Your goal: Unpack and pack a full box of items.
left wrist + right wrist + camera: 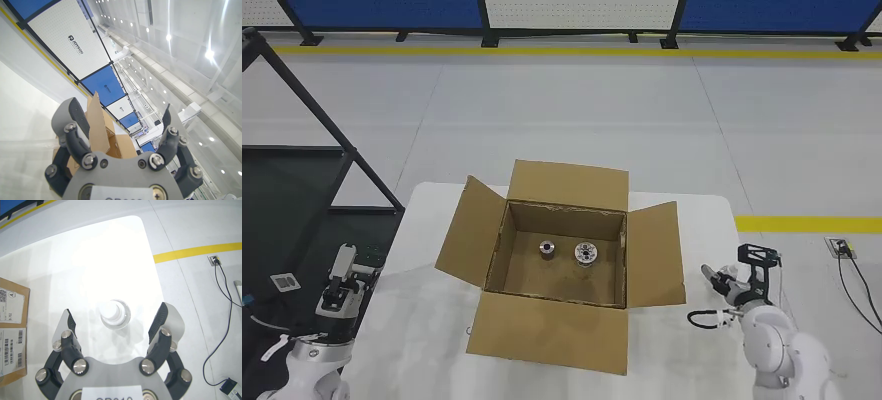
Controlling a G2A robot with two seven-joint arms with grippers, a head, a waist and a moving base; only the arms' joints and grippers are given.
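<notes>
Right claw (115,310) hangs spread over a clear, white-capped bottle (113,321) standing on the counter (94,256), right of the open cardboard box (552,335). On the box floor lie a round metal piece (546,248) and a second piece (585,252) just right of it. Left claw (121,105), spread and empty, points upward by the counter's near-left edge.

The top view looks down from above on the white table (422,330) and open brown cardboard box (557,335). The left wrist view tilts upward, box just beyond the left pincer (122,106). The right wrist view faces down near the table, box beside the left pincer.
</notes>
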